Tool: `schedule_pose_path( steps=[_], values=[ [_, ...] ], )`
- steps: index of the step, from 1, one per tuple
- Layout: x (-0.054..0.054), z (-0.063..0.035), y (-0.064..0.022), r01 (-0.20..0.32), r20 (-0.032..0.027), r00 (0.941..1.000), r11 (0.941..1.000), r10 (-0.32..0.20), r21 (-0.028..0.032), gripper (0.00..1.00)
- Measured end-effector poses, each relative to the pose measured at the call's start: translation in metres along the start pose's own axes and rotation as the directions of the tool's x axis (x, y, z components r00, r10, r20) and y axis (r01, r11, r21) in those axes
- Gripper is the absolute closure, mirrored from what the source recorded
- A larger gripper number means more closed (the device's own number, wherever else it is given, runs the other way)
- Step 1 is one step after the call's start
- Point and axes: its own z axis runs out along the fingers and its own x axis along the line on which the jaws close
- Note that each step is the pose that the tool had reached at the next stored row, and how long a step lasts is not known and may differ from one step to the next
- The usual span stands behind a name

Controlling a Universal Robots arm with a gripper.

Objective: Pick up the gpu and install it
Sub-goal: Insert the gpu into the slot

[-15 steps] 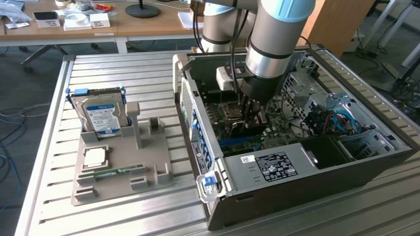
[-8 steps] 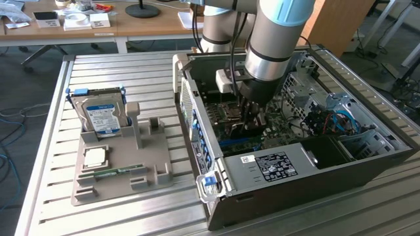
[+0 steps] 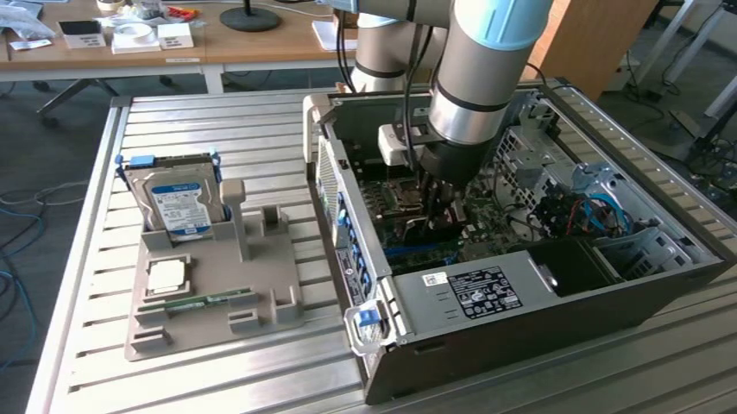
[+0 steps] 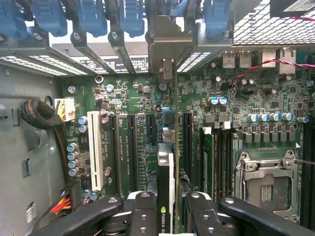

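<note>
In the exterior view, a grey robot arm with a light-blue joint cap (image 3: pixel 484 78) comes down from the upper middle of the frame into an open black computer case (image 3: pixel 541 345) that lies on its side in the exterior view's right half. Its black gripper (image 3: pixel 444 203) sits low inside the case, over the green motherboard (image 3: pixel 420 246). The case rests on a slotted aluminium table (image 3: pixel 230 129).

At the exterior view's left, well apart from the case, a grey plastic holder tray (image 3: pixel 202 332) carries three things. A silver hard drive with a blue-white label (image 3: pixel 175 203) stands upright. A square silver processor chip (image 3: pixel 167 276) lies flat just below it in the frame. A slim green RAM stick (image 3: pixel 207 300) lies beside the chip. A wooden desk (image 3: pixel 230 47) crosses the upper left of the frame.

In the wrist view, the two black fingers (image 4: pixel 142 211) are closed on the gpu (image 4: pixel 165 162), a thin dark card seen edge-on, one finger against each face. The card's beige-silver metal bracket (image 4: pixel 167 44) stands at the case's rear wall, among a row of blue retaining clips (image 4: pixel 49 17). The card runs in line with the long black expansion slots (image 4: pixel 132 147), between them and the RAM sockets (image 4: pixel 216 157). Seen edge-on, it is unclear whether its lower edge is seated in a slot or only above one. A white slot (image 4: pixel 96 147) lies beyond the black ones, near a thick black cable bundle (image 4: pixel 39 115). A metal-framed processor socket (image 4: pixel 266 184) lies on the card's other side.
</note>
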Motion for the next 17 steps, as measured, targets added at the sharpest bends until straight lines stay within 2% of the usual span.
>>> schedule_pose_path(
  steps=[17],
  values=[
    [0.0001, 0.0006, 0.0, 0.0, 0.0003, 1.0, 1.0, 0.0, 0.0, 0.73]
  ],
)
